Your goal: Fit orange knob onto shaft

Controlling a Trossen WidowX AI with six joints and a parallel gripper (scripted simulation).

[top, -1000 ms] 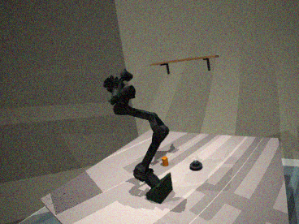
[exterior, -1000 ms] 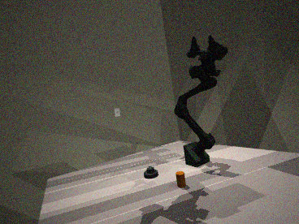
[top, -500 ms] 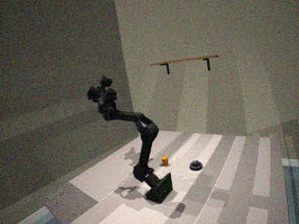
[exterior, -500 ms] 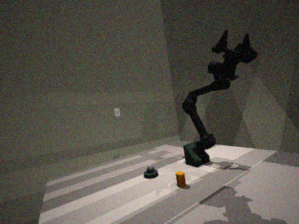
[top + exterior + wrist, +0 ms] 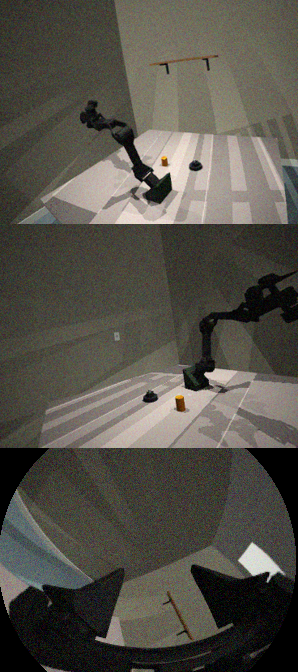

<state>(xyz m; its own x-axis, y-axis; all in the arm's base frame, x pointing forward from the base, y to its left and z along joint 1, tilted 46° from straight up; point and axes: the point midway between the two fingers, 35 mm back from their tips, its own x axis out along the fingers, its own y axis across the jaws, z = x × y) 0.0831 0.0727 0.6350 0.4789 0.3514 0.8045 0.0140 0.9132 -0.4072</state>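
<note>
The orange knob stands upright on the table, apart from the pedestal; its underside is hidden. The dark round pedestal has a small stub on top; the shaft's flat side is too small to make out. My gripper is open, with nothing between its fingers. It is raised high above the table, far from the knob and the pedestal. In the exterior view it is at the right edge, partly cut off. The wrist view shows neither the knob nor the pedestal.
The pale, striped table carries the arm's base near the knob. A wooden shelf is on the wall. A bright white panel shows at the right in the wrist view.
</note>
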